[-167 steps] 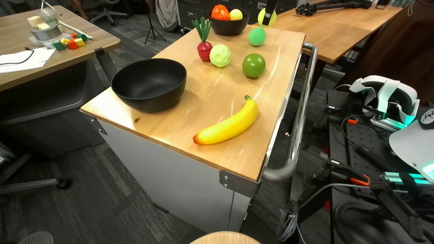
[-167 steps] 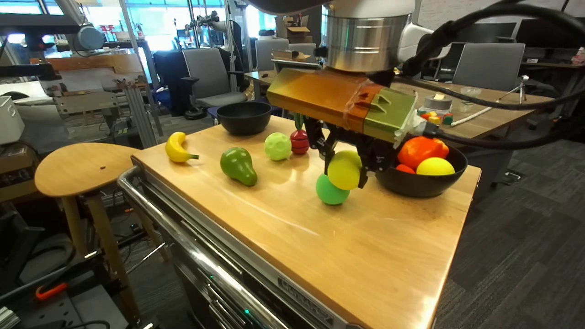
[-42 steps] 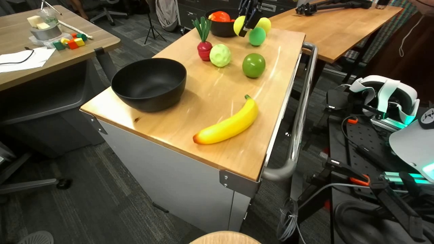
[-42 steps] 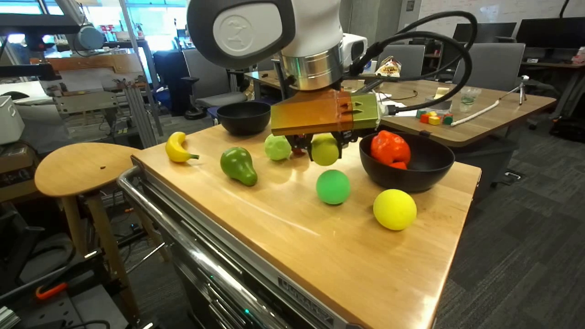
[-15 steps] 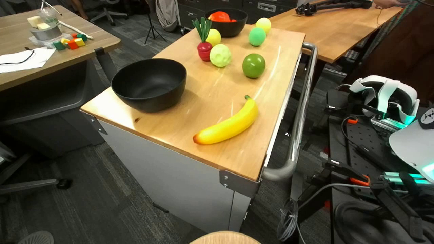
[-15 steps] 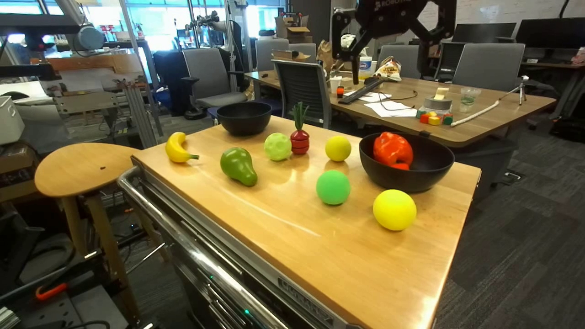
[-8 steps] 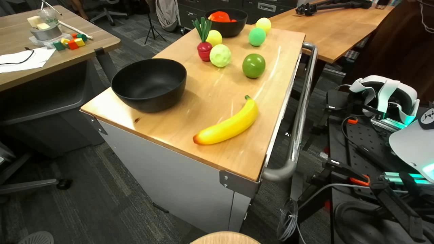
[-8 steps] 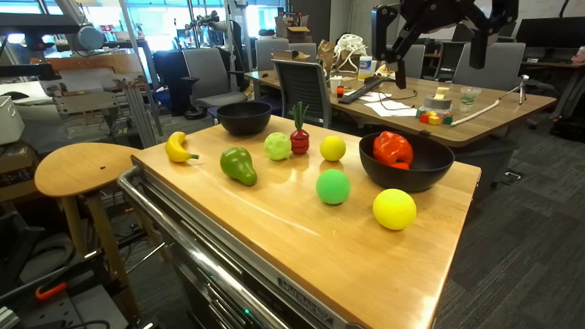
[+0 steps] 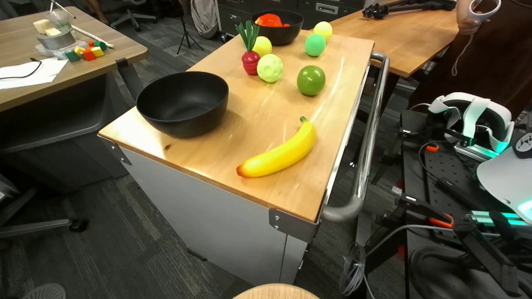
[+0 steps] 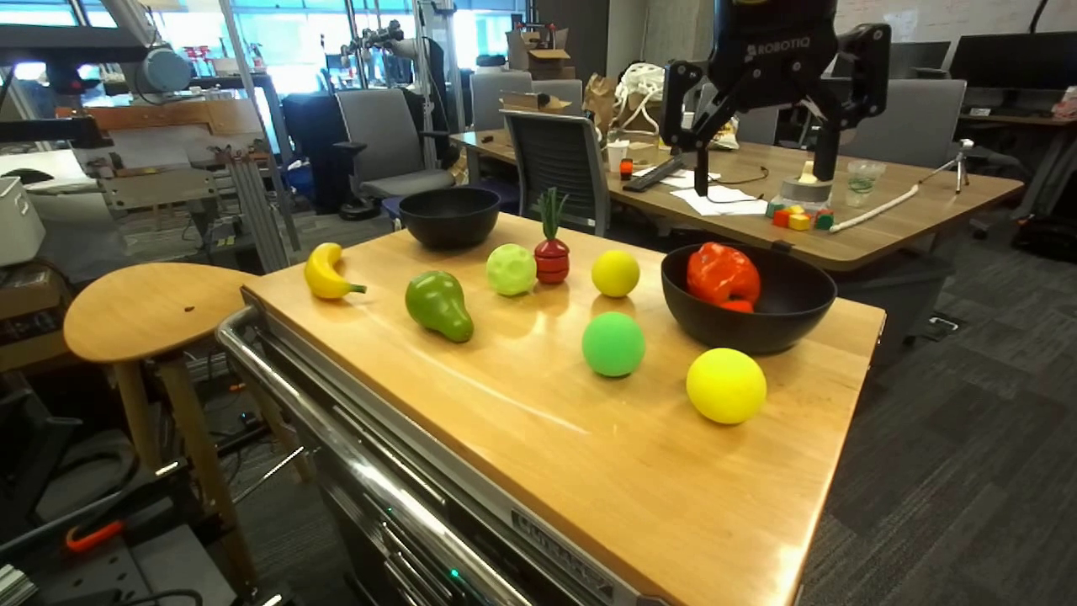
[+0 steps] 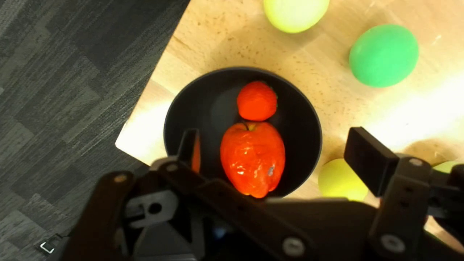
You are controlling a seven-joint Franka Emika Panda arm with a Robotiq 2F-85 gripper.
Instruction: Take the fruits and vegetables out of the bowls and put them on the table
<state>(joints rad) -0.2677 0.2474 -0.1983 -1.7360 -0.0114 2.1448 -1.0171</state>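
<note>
The jaws stand wide apart above a round black bowl [image 10: 757,335] near one corner of a light wooden counter [image 10: 673,480]; in an exterior view they hang clear of its rim. In the wrist view a glossy red pepper [image 11: 252,159] lies inside that bowl and, beside its stem end, a smaller red strawberry-like piece [image 11: 257,101] with pitted skin and a little green at its edge. Whether those two touch, I cannot tell.

The rest lies on the counter. A bright yellow ball-shaped fruit [image 10: 726,385] is near the bowl, with a round mint-green fruit [image 10: 613,344] not far from it. A second round yellow fruit [image 10: 615,273] lies between the bowl and a dark red bulb-shaped vegetable [image 10: 552,263] whose green leaves stand upright. Just beside that vegetable is a pale yellow-green dimpled ball [image 10: 511,270]; contact between them cannot be made out. A glossy green pear-shaped fruit [image 10: 439,307] lies on its side farther along, and a long curved yellow banana [image 9: 278,153] lies near the opposite end, with a second round black bowl [image 9: 189,129] upright at that end.

A shiny metal bar handle [image 9: 370,133] runs along one side of the counter. A round wooden stool [image 10: 135,311] stands near the banana's end. On a brown wooden desk [image 10: 925,212] sit small red, yellow and green blocks [image 9: 88,54].
</note>
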